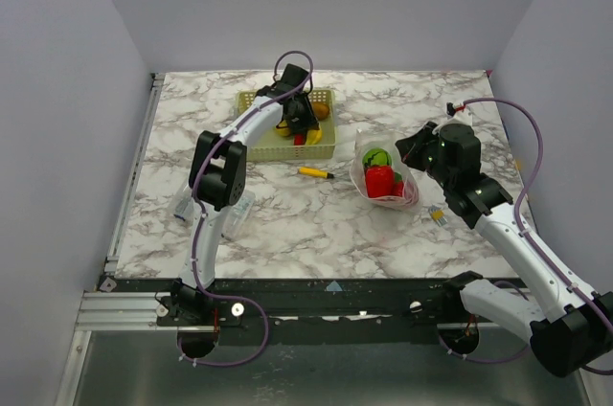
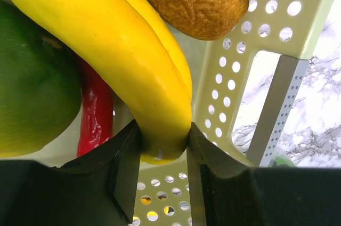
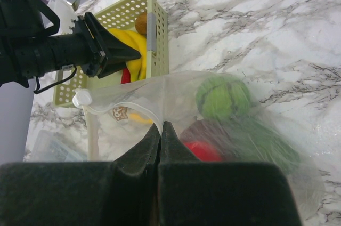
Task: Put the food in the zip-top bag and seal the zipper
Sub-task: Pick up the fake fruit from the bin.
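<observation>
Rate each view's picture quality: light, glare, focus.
Top external: even light, soft shadows, all sharp. Left wrist: the banana fills the frame in focus, glare streaks the red chili, marble beyond the basket is blown out, left pincer near-black. Right wrist: the zip-top bag hazes the food inside; right pincer is a dark featureless mass.

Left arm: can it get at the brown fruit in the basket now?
Probably not yet: the left gripper is shut on the banana. The brown fruit lies uncovered beside it in the basket, so the way looks free once that's released.
</observation>
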